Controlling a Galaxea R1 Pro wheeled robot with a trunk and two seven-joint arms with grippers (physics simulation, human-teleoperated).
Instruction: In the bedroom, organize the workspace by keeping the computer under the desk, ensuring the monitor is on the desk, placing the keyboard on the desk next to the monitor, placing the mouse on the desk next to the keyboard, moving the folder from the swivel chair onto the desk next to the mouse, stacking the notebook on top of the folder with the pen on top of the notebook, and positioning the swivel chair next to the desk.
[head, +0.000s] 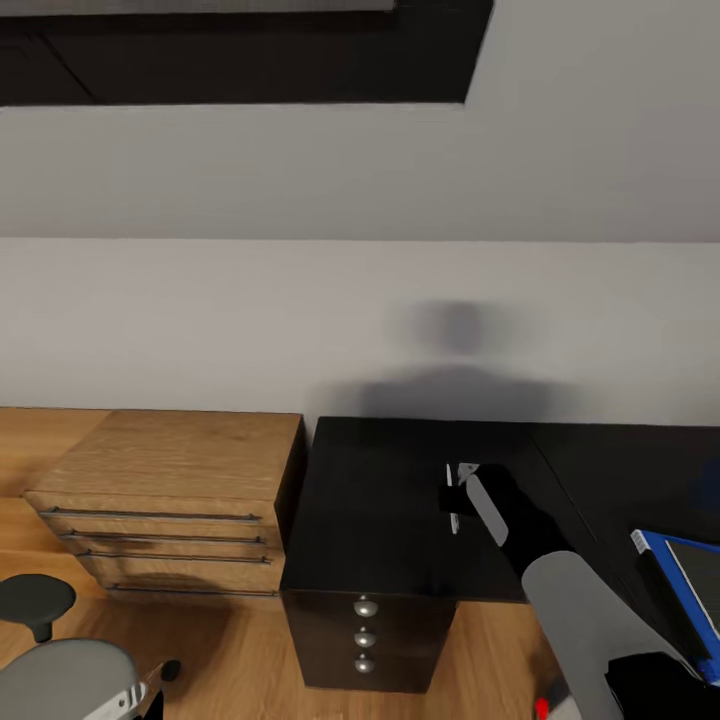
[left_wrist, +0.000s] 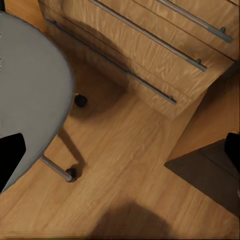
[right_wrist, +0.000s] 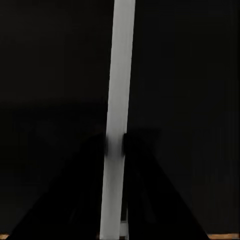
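Over the desk, the right gripper is pinching the pen, fingers shut. Pen's held roughly level. The folder is lying to its right.

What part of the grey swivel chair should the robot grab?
Grip the swivel chair by the thin rounded rim of its grey shell, coming in from the side with the open left gripper, which hangs close by. Its castors should probably let it roll.
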